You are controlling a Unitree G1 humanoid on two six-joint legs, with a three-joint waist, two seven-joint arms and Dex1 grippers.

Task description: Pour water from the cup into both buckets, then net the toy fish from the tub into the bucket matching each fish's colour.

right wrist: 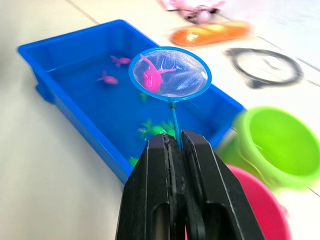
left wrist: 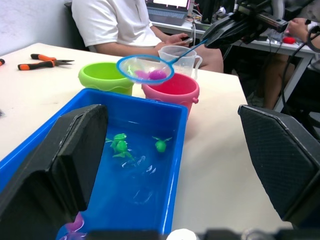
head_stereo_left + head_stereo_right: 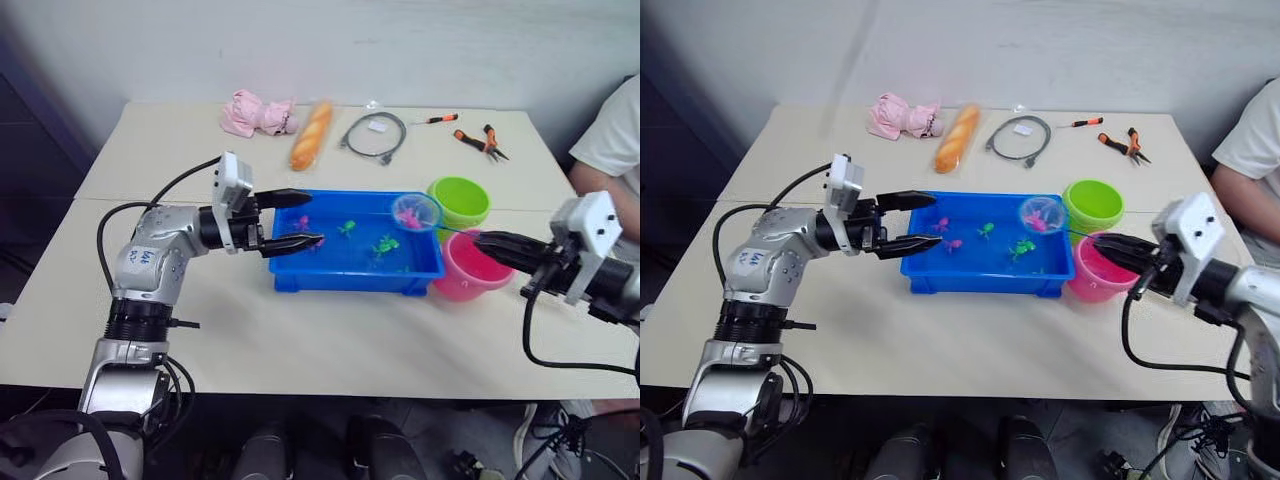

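The blue tub (image 3: pixel 345 283) sits mid-table with water, green fish (image 3: pixel 385 244) and pink fish (image 3: pixel 302 222) in it. My right gripper (image 3: pixel 482 240) is shut on the thin handle of the net (image 3: pixel 416 211). The net's light blue hoop hangs above the tub's far right corner with a pink fish (image 1: pixel 151 79) in the mesh. Right of the tub stand the green bucket (image 3: pixel 459 200) and, nearer, the pink bucket (image 3: pixel 462 272). The clear cup (image 2: pixel 181 59) stands just right of the pink bucket. My left gripper (image 3: pixel 315 219) is open over the tub's left end, holding nothing.
Along the far edge lie a pink soft toy (image 3: pixel 255 113), a bread loaf (image 3: pixel 311 134), a grey coiled cable (image 3: pixel 374 135), a screwdriver (image 3: pixel 437 119) and orange pliers (image 3: pixel 478 142). A person in a white shirt (image 3: pixel 610 140) sits at the table's right end.
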